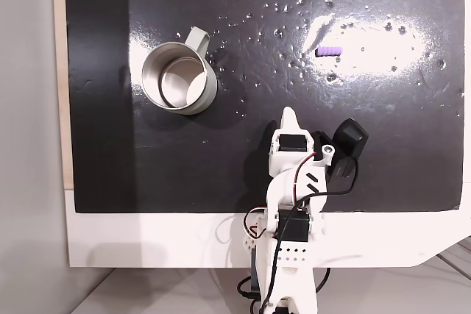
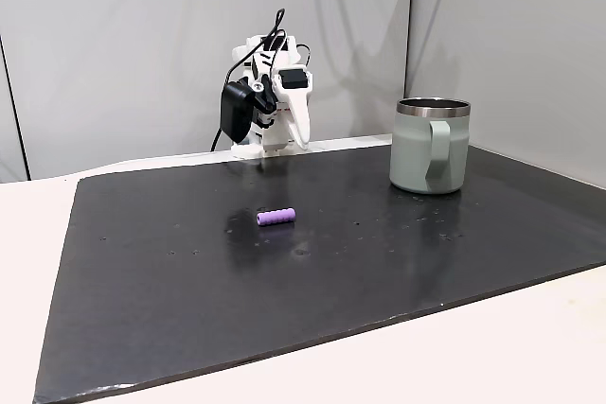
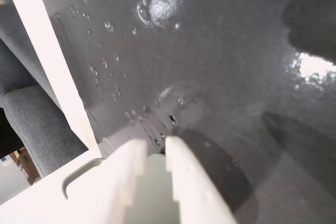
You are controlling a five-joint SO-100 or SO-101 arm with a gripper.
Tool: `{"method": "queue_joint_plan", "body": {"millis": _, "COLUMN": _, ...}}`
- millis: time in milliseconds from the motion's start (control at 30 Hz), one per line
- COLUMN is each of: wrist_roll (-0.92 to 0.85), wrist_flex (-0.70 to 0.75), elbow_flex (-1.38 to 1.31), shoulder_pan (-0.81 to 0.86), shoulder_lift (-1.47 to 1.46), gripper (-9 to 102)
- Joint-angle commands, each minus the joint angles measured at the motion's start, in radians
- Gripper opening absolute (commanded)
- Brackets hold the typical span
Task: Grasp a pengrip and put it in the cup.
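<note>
Surface: black mat on a white table, with a grey wall behind in a fixed view; white glare specks dot the mat.
Cup: standing upright and open on the mat, at upper left in a fixed view and at right in the other; handle toward the far edge in the top-down view, toward the camera in the low one.
Cup in wrist view: pale green wall at the bottom edge, seen between and behind the fingers.
Arm: white, folded at the mat's near edge in the top-down view, with red and black wires and a black camera beside it.
Gripper: fingers nearly together with a thin gap between them; tips point down at the mat; holding nothing; in the wrist view the two white fingers rise from the bottom edge around that narrow gap.
Pengrip: small purple tube lying flat on bare mat, upper right of the gripper in the top-down view, well apart from it and touching nothing; in the low view it lies in front of the arm, nearer the camera.
Pengrip to cup: well apart, on opposite sides of the gripper in the top-down view.
</note>
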Motion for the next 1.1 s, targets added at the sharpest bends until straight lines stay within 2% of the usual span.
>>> {"method": "queue_joint_plan", "body": {"millis": 0, "wrist_roll": -0.018, "wrist_flex": -0.025, "elbow_flex": -0.005, "shoulder_pan": -0.015, "shoulder_lift": 0.008, "gripper": 0}}
{"method": "queue_joint_plan", "body": {"millis": 333, "wrist_roll": -0.018, "wrist_flex": -0.026, "elbow_flex": -0.011, "shoulder_pan": -0.017, "shoulder_lift": 0.008, "gripper": 0}}
{"method": "queue_joint_plan", "body": {"millis": 600, "wrist_roll": -0.052, "wrist_flex": 0.069, "elbow_flex": -0.207, "shoulder_pan": 0.023, "shoulder_lift": -0.006, "gripper": 0}}
{"method": "queue_joint_plan", "body": {"millis": 800, "wrist_roll": -0.063, "wrist_flex": 0.110, "elbow_flex": -0.449, "shoulder_pan": 0.106, "shoulder_lift": -0.285, "gripper": 0}}
{"method": "queue_joint_plan", "body": {"millis": 1067, "wrist_roll": -0.110, "wrist_flex": 0.156, "elbow_flex": -0.762, "shoulder_pan": 0.112, "shoulder_lift": -0.669, "gripper": 0}}
